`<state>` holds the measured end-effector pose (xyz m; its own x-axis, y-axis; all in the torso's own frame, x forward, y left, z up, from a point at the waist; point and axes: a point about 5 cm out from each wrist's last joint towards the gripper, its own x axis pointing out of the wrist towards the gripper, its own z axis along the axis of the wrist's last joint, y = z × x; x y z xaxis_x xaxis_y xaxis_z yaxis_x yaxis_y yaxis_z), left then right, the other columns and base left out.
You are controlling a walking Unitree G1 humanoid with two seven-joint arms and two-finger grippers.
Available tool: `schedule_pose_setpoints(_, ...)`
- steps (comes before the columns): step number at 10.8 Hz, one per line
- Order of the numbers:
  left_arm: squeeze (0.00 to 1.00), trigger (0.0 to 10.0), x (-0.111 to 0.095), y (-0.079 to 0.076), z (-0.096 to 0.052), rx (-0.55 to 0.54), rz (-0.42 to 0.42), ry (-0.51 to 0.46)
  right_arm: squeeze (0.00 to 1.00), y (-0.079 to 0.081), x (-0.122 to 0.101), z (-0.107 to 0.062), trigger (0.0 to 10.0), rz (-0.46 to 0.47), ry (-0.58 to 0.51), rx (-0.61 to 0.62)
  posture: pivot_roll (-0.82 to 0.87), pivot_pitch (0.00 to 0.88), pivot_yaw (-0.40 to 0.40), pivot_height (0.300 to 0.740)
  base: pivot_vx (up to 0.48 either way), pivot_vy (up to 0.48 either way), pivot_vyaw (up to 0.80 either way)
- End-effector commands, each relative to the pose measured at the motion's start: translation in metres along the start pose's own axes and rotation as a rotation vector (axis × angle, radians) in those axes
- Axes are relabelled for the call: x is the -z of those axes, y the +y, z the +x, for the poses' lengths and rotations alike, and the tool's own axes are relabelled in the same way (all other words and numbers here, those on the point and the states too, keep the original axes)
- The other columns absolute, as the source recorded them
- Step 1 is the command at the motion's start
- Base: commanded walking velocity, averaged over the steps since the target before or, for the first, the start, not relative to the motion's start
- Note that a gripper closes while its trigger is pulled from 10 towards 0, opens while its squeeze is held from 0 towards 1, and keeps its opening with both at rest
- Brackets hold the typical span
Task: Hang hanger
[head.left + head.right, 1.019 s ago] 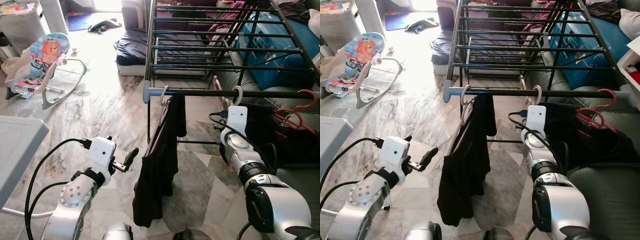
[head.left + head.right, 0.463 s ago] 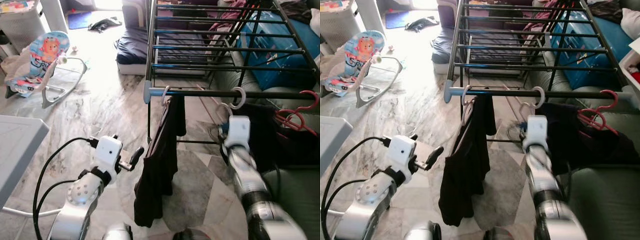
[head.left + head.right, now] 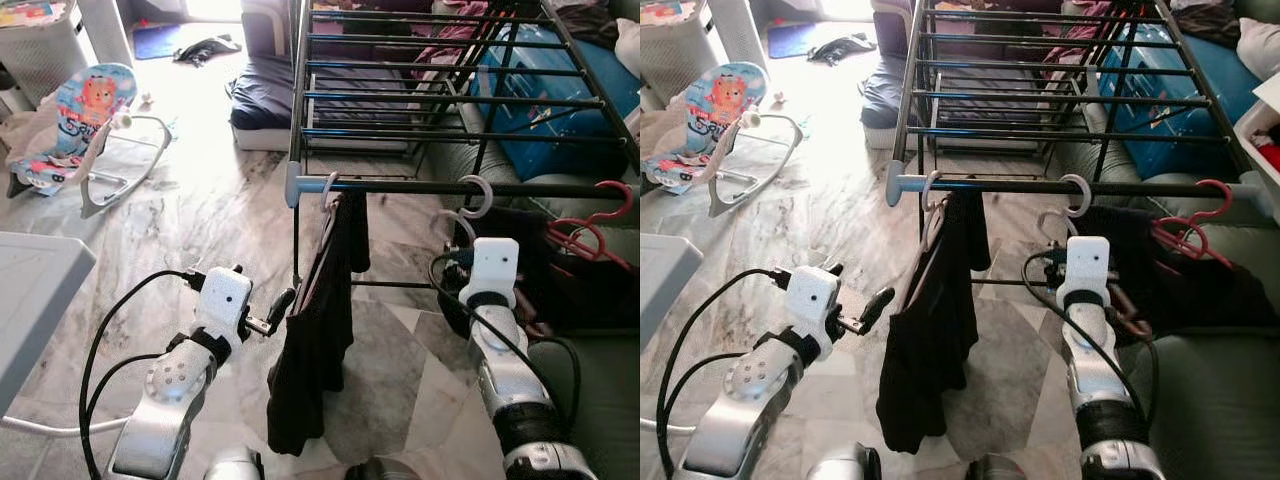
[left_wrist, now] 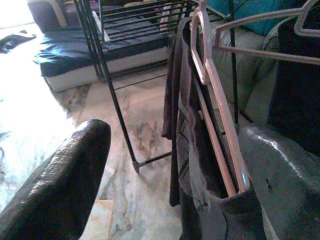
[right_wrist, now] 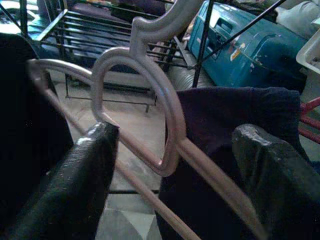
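A pale hanger hook (image 3: 476,194) sits over the front rail (image 3: 420,186) of the black drying rack, with a second pale loop (image 3: 445,222) just below it. This hanger (image 5: 150,115) is empty. My right gripper (image 5: 170,145) is open, its fingers on either side of the hanger's neck, below the rail. Further left, another hanger (image 3: 329,188) holds a long dark garment (image 3: 315,330). My left gripper (image 3: 283,300) is open at that garment's edge, with the hanger (image 4: 215,100) and cloth between its fingers (image 4: 60,185).
A red hanger (image 3: 605,205) hangs at the rail's right end over dark clothes. A blue suitcase (image 3: 560,100) and green sofa (image 3: 590,370) lie behind and to the right. A baby bouncer (image 3: 80,120) stands far left, a grey table corner (image 3: 40,290) near left.
My right wrist has risen a little, with the pale hook still over the rail. My left gripper has moved right, up to the long dark garment's edge.
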<state>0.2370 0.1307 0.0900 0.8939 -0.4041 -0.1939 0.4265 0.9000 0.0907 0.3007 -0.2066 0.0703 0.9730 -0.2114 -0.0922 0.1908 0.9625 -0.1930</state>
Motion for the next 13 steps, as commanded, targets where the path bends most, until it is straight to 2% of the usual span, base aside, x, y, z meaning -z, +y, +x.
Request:
schedule_pose_setpoints(1,0.00,10.0,0.000,0.000,0.002,-0.006,0.011,-0.003,1.00,0.001,-0.005,-0.001,10.0,0.002,-0.016,-0.003,0.02,0.000,-0.038,0.740,0.000,0.000,0.00)
schedule_pose_setpoints(6,0.00,10.0,-0.001,0.000,0.006,-0.006,0.009,-0.018,1.00,0.001,-0.008,-0.015,10.0,-0.003,-0.036,-0.003,0.00,0.000,-0.039,0.740,0.000,0.000,0.00)
schedule_pose_setpoints(7,0.00,10.0,-0.001,0.000,0.007,-0.003,0.012,-0.022,0.63,0.002,-0.008,-0.019,10.0,-0.005,-0.041,-0.007,0.00,0.000,-0.038,0.740,0.000,0.000,0.00)
schedule_pose_setpoints(8,0.00,10.0,-0.002,-0.002,0.008,0.004,0.012,-0.027,0.50,0.003,-0.009,-0.022,10.0,-0.011,-0.047,-0.013,-0.01,0.000,-0.035,0.740,0.000,0.000,0.00)
schedule_pose_setpoints(9,0.00,10.0,-0.002,-0.003,0.010,0.011,0.014,-0.030,0.08,0.002,-0.010,-0.027,10.0,-0.012,-0.051,-0.013,-0.02,0.000,-0.033,0.740,0.000,0.000,0.00)
schedule_pose_setpoints(10,0.00,10.0,-0.002,-0.003,0.011,0.010,0.014,-0.031,0.00,0.000,-0.011,-0.029,10.0,-0.016,-0.051,-0.008,-0.02,0.000,-0.034,0.740,0.000,0.000,0.00)
schedule_pose_setpoints(13,0.00,10.0,-0.002,-0.002,0.011,0.002,0.015,-0.036,0.00,-0.002,-0.013,-0.041,10.0,-0.026,-0.056,-0.008,-0.02,0.000,-0.037,0.740,0.000,0.000,0.00)
